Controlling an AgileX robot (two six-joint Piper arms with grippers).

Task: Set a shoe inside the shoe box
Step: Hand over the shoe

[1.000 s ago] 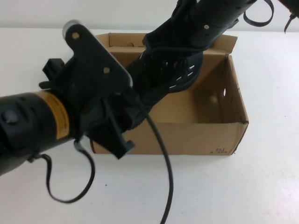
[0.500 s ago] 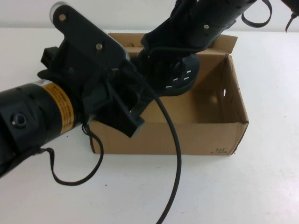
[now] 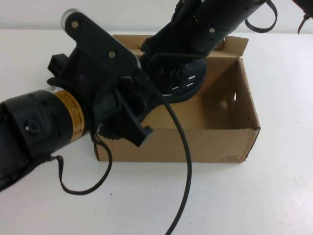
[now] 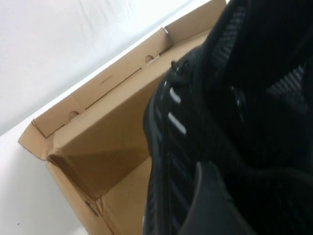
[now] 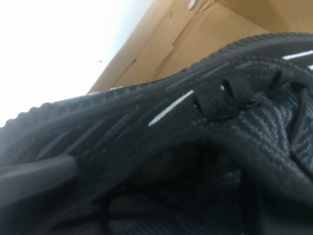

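Observation:
The shoe [image 3: 183,81] is a black knit sneaker with silver dashes, hanging tilted above the back left of the open brown shoe box [image 3: 195,144]. My right arm comes down from the top right, and its gripper [image 5: 234,191] is shut on the shoe [image 5: 195,122] at the collar. My left gripper [image 3: 142,115] is over the box's front left corner, open beside the shoe's near end. One of its fingers [image 4: 210,205] lies against the shoe [image 4: 205,127]. The inside of the box [image 4: 107,132] shows bare cardboard.
The box stands on a white table [image 3: 254,196]. Its back flaps [image 3: 234,44] stand up, and round holes [image 3: 223,104] show in the walls. A black cable [image 3: 183,171] hangs from my left arm across the box's front.
My left gripper has risen and swung right, closer to the shoe, narrowing slightly. The shoe has turned a little in the right gripper and stays above the box.

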